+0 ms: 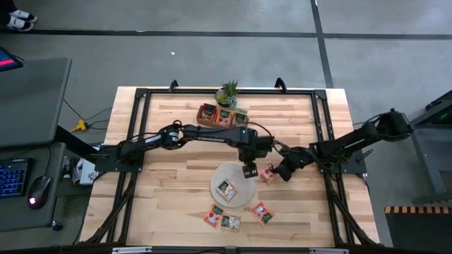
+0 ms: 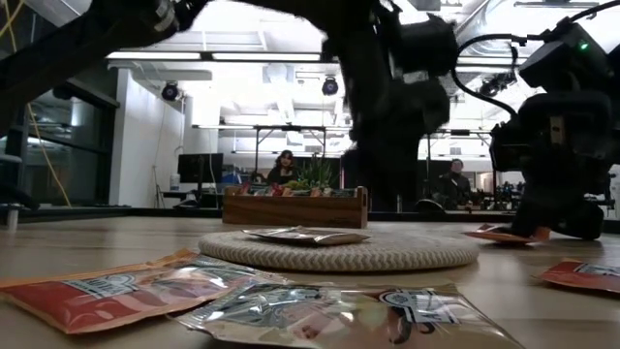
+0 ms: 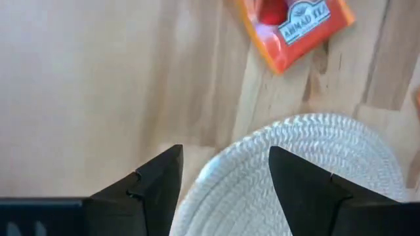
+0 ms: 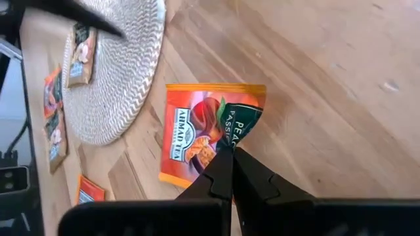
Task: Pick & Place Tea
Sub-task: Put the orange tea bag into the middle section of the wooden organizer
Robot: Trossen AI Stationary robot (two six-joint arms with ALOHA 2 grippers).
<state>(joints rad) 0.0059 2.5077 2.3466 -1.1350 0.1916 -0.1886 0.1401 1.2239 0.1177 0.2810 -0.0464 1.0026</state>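
Tea sachet (image 4: 197, 134) lies just off the mat's (image 1: 215, 180) right edge, pinched at one edge by the shut right gripper (image 4: 230, 157), so lift gently toward the mat while the left gripper (image 3: 223, 177) hangs empty and wide.

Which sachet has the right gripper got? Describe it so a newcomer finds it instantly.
Start at the round woven mat mid-table. Just off its right edge, on bare wood, lies one orange-red sachet with a dark green corner. It is the only sachet pinched by a gripper: the right gripper is shut on that corner, while one sachet lies on the mat and the other loose ones lie nearer the front edge.
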